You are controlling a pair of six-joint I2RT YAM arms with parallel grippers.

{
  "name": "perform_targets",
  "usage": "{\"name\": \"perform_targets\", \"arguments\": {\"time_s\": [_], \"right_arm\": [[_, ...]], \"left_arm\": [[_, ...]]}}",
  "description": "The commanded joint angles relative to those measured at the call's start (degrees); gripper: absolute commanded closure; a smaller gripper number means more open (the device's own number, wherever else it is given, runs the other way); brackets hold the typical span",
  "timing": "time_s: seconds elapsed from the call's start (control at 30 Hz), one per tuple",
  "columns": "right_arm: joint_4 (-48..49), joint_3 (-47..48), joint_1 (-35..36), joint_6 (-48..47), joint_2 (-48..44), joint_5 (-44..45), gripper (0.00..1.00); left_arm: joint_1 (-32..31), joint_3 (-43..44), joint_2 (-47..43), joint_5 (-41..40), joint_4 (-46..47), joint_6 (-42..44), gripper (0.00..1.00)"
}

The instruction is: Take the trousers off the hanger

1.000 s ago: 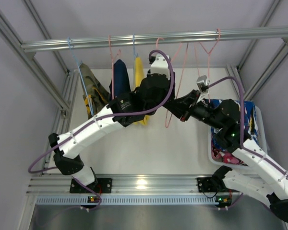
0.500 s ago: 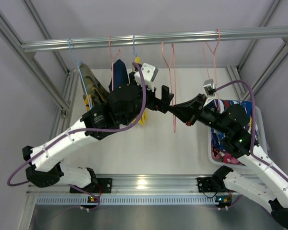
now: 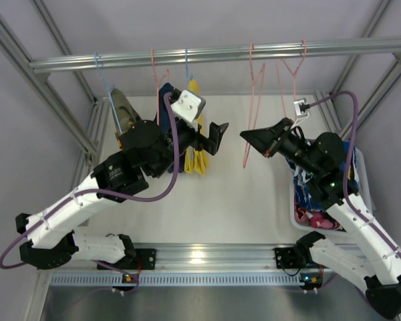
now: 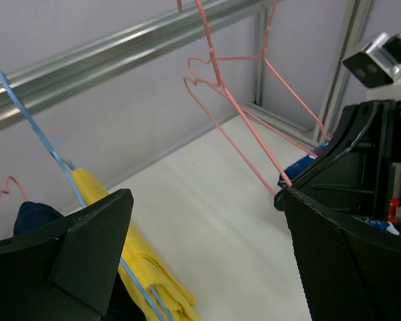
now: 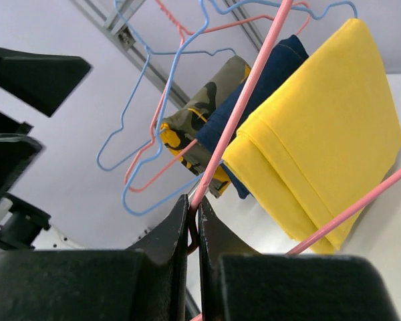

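My right gripper (image 3: 246,138) is shut on the lower wire of an empty pink hanger (image 3: 255,100) that hangs from the rail; the right wrist view shows the wire (image 5: 244,100) pinched between the jaws of the gripper (image 5: 192,204). My left gripper (image 3: 217,137) is open and empty, just left of the hanger, with its jaws wide apart in the left wrist view (image 4: 204,197). The blue printed trousers (image 3: 347,157) and the red-pink trousers (image 3: 314,219) lie in a white bin at the right, partly hidden by the right arm.
The white bin (image 3: 365,175) stands at the table's right edge. On the rail (image 3: 120,61), yellow (image 3: 195,157), navy (image 3: 166,100) and camouflage (image 3: 120,103) garments hang on hangers at the left. Another empty pink hanger (image 3: 291,67) hangs at the right.
The right gripper has moved right with the pink hanger, whose hook has slid right along the rail. The left gripper has pulled back to the left, apart from the right gripper.
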Motion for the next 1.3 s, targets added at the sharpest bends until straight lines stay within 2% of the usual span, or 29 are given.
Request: {"name": "perform_targets", "arguments": {"time_s": [0.0, 0.23, 0.4, 0.5, 0.67, 0.83, 0.93, 1.07, 1.13, 1.17, 1.2, 1.27], "right_arm": [[3.97, 4.42, -2.40, 5.78, 2.52, -1.01, 1.00], [7.66, 8.55, -5.66, 6.23, 7.62, -5.58, 1.00], [8.19, 10.57, -6.19, 5.26, 8.68, -6.28, 1.00], [8.27, 10.93, -8.55, 9.11, 11.04, -6.98, 1.00], [9.77, 9.79, -9.36, 10.27, 12.38, -9.36, 1.00], [9.95, 4.61, -9.36, 10.19, 10.88, -9.80, 1.00], [8.28, 1.97, -9.36, 7.56, 8.60, -9.27, 1.00], [3.90, 0.21, -9.36, 2.90, 5.61, -8.83, 1.00], [2.66, -0.15, -9.36, -0.18, 4.21, -8.74, 0.94], [1.96, -0.15, -9.36, -1.58, 3.85, -8.92, 0.86], [-0.66, 0.20, -9.36, -4.64, 2.72, -8.66, 0.59], [-3.75, 1.34, -9.36, -7.03, 1.40, -7.61, 0.36]], "left_arm": [[0.03, 6.31, 2.00, -3.59, 2.41, 2.72, 0.01], [0.03, 1.85, 0.16, -4.39, 6.89, 7.29, 0.01], [0.12, 0.27, -0.90, -3.87, 7.77, 6.86, 0.01], [0.38, 1.32, -0.20, -4.40, 7.24, 5.46, 0.01], [1.43, 3.78, 0.24, -2.56, 2.24, 1.50, 0.01], [3.19, 8.26, 2.70, -0.10, -5.14, -4.12, 0.01], [4.94, 11.25, 4.54, 1.40, -11.55, -8.33, 0.01], [6.61, 10.99, 4.38, 5.26, -16.31, -12.30, 0.01], [8.02, 10.81, 4.11, 6.76, -16.49, -13.44, 0.01], [10.37, 10.81, 4.11, 7.20, -16.66, -14.23, 0.01], [11.62, 11.51, 4.29, 8.51, -17.62, -15.72, 0.01], [15.39, 13.00, 4.81, 10.01, -19.38, -17.13, 0.01]]}}
